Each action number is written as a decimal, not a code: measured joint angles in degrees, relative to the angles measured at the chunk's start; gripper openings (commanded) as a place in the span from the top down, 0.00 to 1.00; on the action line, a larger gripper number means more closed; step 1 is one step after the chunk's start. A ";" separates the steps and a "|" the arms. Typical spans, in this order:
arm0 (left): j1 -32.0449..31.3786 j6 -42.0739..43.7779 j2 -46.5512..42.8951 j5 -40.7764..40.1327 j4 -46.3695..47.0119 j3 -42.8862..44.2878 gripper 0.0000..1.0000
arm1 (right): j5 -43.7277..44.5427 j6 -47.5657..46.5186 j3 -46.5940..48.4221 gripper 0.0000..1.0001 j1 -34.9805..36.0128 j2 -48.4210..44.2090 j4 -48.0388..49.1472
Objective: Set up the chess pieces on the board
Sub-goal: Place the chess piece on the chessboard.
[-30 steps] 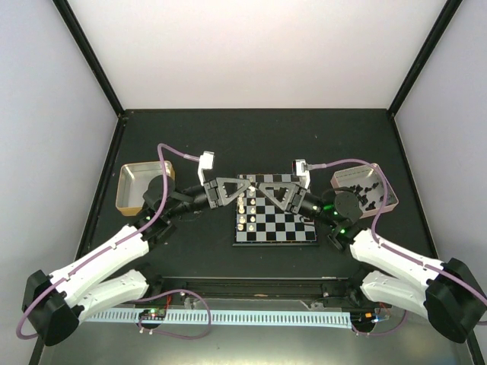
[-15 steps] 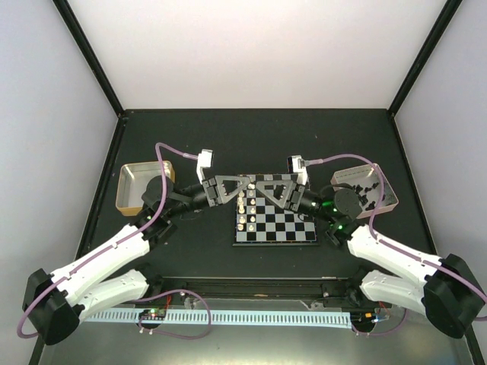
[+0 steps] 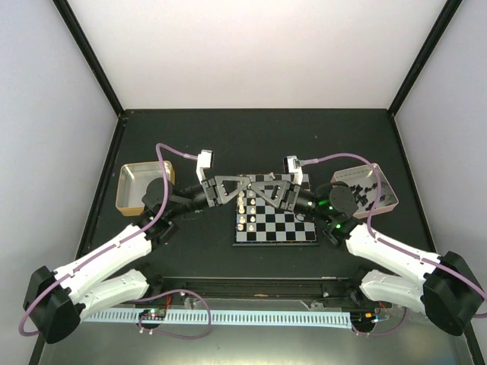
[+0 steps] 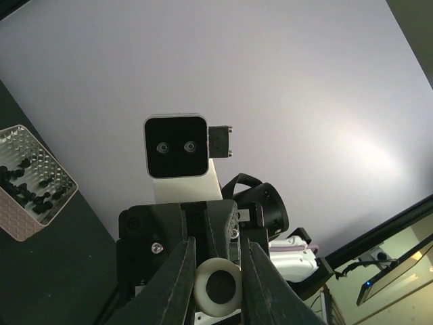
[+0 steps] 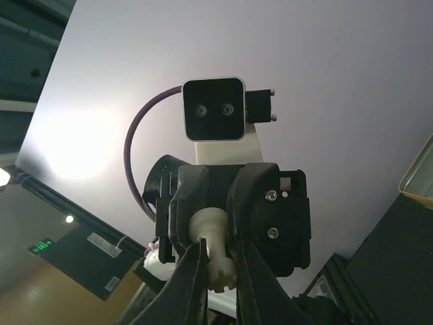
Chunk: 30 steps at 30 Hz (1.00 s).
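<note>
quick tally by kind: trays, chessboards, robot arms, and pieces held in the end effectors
trays: 2 (gold tray, pinkish tray)
chessboard: 1
robot arms: 2 (left arm, right arm)
held chess piece: 1, pinched between left end effector and right end effector
total: 6

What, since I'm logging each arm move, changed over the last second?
The right gripper slid left to meet the left gripper near the far-left corner of the board and shut on the cream piece that the left one holds. The left gripper stayed clamped; the pieces standing on the board did not move.
</note>
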 measured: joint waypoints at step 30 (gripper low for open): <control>0.15 34.23 -29.07 -45.70 -51.41 -0.22 0.18 | 27.19 -36.02 31.30 0.99 15.32 23.63 -90.01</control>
